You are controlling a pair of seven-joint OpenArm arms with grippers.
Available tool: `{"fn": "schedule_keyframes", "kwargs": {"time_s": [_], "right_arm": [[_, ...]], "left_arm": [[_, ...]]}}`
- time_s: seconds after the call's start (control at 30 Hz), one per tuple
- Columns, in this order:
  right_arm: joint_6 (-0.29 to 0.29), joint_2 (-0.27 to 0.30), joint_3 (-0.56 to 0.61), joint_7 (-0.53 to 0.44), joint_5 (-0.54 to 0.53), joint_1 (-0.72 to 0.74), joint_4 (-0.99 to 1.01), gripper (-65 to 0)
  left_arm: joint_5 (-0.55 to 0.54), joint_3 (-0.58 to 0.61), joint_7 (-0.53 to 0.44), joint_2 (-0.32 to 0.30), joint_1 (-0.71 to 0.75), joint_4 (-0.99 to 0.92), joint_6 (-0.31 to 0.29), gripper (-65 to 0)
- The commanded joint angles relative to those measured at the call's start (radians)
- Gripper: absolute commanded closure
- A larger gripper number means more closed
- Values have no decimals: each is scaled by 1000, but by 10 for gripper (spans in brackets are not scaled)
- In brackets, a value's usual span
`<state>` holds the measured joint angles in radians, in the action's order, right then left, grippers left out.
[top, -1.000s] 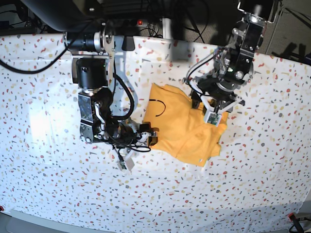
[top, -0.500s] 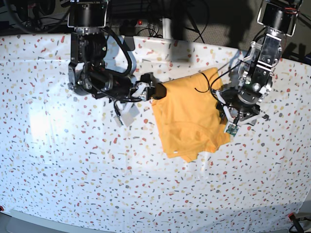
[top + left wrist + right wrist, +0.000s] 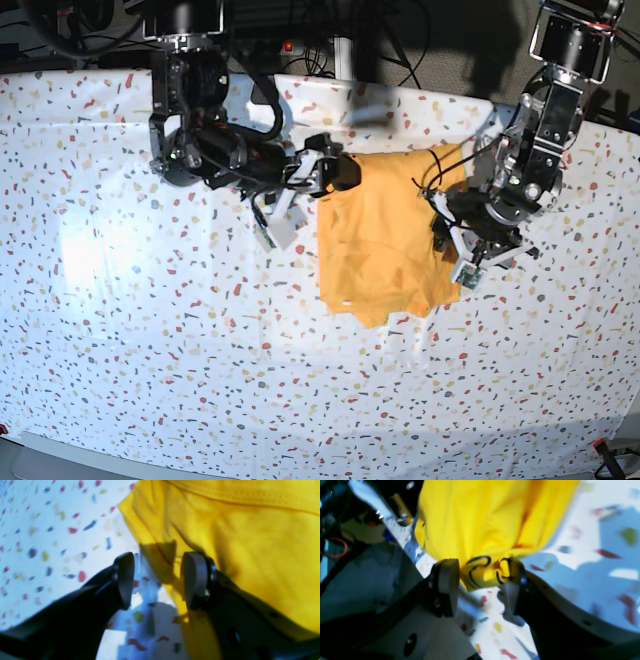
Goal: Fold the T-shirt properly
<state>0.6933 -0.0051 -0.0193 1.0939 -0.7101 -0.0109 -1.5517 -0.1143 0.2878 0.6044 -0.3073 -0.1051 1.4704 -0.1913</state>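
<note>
Right gripper [image 3: 480, 580] pinching a bunched corner of the T-shirt [image 3: 480, 525] between its pads, thin black curved marks [image 3: 480, 566] showing right at the pinch; jaws standing fairly wide around the wad of cloth, fabric fanning out and away from the fingers. Left gripper [image 3: 156, 580] with jaws apart, nothing clamped between them: one pad over the speckled tablecloth [image 3: 50, 530], the other pad sitting over the T-shirt [image 3: 250, 542] just inside its edge, cloth edge running through the gap; contact with the fabric not certain from the wrist view. Stitched hem [image 3: 237, 495] visible along the top of that view. From the base view: right gripper [image 3: 340, 172] at the upper left corner of the T-shirt [image 3: 375, 235], left gripper [image 3: 455, 250] along its right edge near the lower corner. Shirt lying near the middle of the tablecloth [image 3: 150, 350], between the two arms, roughly rectangular, some folds and a small overhang at the bottom edge. Dark cables [image 3: 440, 165] looping over the upper right part of the shirt beside the left arm [image 3: 535, 150].
</note>
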Motion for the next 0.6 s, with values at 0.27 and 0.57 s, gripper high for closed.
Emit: {"fn": "schedule_keyframes", "kwargs": {"time_s": [0.27,0.57], "right_arm": [[5,-3,30,-39,25,46,-20,-288],[5,-2,-133,-80,48,69,-21,-288]], "left_arm": [[-18,-5,58,-22,-69,17,72,-305],[-47,-7,76,-102,-51,17,165,-305]]}}
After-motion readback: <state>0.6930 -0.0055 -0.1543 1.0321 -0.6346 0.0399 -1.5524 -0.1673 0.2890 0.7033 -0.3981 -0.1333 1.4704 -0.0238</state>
